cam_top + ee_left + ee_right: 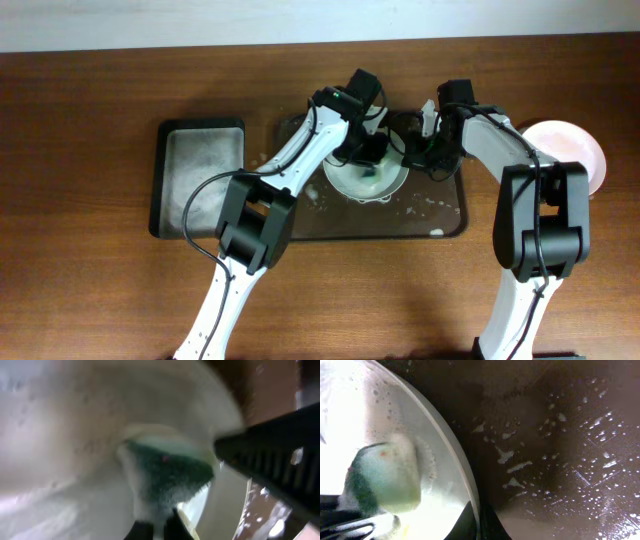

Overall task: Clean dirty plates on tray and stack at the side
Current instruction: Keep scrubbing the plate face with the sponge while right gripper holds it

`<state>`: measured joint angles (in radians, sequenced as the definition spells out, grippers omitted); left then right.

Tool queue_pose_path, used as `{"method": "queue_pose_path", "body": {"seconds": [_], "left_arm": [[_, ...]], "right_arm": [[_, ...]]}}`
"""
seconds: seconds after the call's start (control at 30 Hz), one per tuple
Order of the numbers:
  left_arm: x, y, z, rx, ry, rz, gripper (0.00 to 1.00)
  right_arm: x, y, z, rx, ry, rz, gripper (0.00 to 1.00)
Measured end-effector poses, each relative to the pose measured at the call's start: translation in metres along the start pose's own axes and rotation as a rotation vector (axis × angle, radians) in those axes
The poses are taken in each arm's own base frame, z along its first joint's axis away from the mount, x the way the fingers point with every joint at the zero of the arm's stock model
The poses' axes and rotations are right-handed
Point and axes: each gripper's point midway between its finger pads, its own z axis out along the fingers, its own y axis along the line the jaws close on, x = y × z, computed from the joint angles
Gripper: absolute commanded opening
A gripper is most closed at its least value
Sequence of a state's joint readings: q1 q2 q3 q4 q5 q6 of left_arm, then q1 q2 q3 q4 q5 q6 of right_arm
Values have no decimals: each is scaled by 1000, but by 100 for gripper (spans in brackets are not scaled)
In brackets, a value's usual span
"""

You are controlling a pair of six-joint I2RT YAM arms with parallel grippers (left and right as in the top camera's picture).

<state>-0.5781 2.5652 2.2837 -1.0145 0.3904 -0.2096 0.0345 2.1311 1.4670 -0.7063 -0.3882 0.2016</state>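
Note:
A white plate (352,183) sits tilted over the large dark tray (440,222), its face wet and soapy. My left gripper (371,152) is shut on a green-yellow sponge (167,472) and presses it against the plate's face (75,435). My right gripper (412,158) is shut on the plate's rim (462,470) at its right edge; the sponge also shows in the right wrist view (385,477). A light pink plate (575,152) lies on the table at the far right, off the tray.
A smaller dark tray (198,178) with a plain grey inside lies left of the large tray. Foam flecks and water drops dot the large tray's floor (560,460). The brown wooden table (100,290) surrounds both trays.

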Motion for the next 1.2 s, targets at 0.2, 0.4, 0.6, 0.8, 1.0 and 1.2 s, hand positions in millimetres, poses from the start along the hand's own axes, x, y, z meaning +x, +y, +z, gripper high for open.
{"method": "queue_pose_path", "body": {"seconds": [0.2,0.4,0.6,0.8,1.0,1.2], "left_arm": [[-21,32,-3,-201,-109,-83,0],[-27,73,-20,-458,-188,-166,0],[9,95,-37,-628,-67,-194,0],[31,79,-31,-522,64,-133,0],[19,46,-16,-256,62,-36,0],[-10,23,-5,-130,-44,32,0]], "right_arm": [[0,0,0,0,0,1,4],[0,0,0,0,0,1,4],[0,1,0,-3,-1,0,4],[1,2,1,-4,2,-4,4],[1,2,1,-4,2,-4,4],[1,2,1,-5,2,-4,4]]}}
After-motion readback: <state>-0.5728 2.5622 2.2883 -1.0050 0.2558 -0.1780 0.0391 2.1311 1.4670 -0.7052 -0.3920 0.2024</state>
